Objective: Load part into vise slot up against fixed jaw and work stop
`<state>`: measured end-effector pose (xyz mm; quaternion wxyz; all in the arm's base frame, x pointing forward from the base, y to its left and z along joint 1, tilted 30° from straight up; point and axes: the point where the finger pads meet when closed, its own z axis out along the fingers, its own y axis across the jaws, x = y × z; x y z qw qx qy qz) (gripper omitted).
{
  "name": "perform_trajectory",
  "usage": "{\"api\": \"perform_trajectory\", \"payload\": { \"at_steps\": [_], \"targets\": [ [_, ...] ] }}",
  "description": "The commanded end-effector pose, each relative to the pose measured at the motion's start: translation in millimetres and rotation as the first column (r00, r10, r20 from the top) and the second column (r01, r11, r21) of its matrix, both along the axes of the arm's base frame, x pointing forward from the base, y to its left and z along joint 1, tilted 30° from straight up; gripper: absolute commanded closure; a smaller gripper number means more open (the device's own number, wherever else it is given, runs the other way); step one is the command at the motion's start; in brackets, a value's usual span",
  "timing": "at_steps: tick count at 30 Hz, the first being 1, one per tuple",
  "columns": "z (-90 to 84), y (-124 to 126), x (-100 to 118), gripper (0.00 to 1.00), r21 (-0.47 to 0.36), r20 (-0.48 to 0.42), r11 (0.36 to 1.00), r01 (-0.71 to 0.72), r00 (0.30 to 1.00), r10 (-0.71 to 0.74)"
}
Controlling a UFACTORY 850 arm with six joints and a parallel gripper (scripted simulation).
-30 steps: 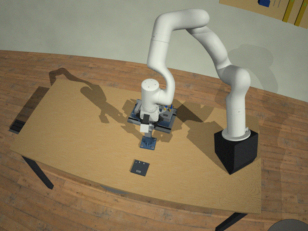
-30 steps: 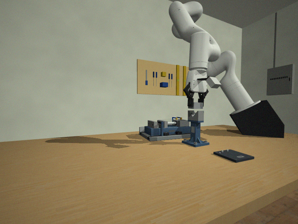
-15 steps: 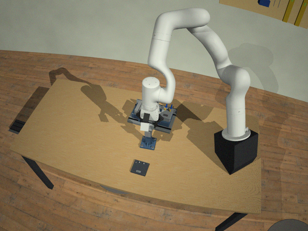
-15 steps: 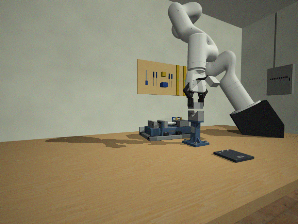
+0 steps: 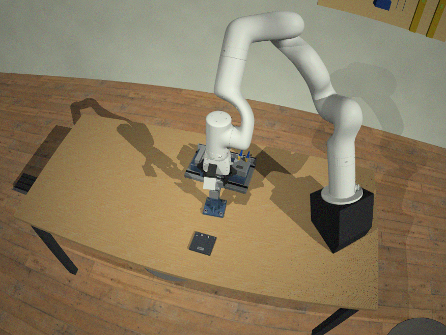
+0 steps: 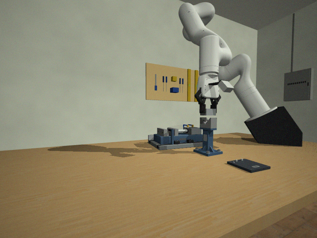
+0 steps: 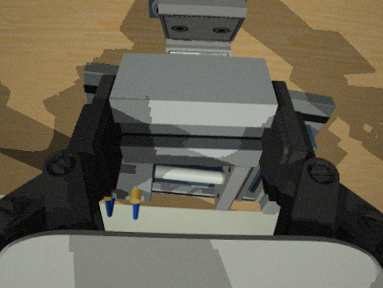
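My gripper [image 6: 208, 110] is shut on the grey block part [image 6: 210, 111] and holds it in the air, a short way above the V-block [image 6: 208, 122] on its blue post. In the wrist view the part [image 7: 192, 95] spans the gap between the two black fingers, with the V-block [image 7: 201, 8] below and beyond it. The blue vise [image 6: 175, 136] stands open on the table behind the V-block, and it also shows in the overhead view [image 5: 219, 169], mostly hidden under my wrist. The dark infeed plate [image 5: 202, 243] lies bare at the table's front.
The arm's black base [image 5: 340, 216] stands at the table's right. A pegboard with tools [image 6: 171, 82] hangs on the back wall. A grey box [image 6: 298, 84] is on the right wall.
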<state>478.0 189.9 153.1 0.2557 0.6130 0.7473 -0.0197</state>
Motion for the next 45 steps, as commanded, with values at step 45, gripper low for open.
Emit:
{"api": "perform_trajectory", "payload": {
  "at_steps": [45],
  "targets": [
    [25.6, 10.4, -9.9, 1.00, 0.001, 0.001, 1.000, 0.000, 1.000, 0.000]
  ]
}}
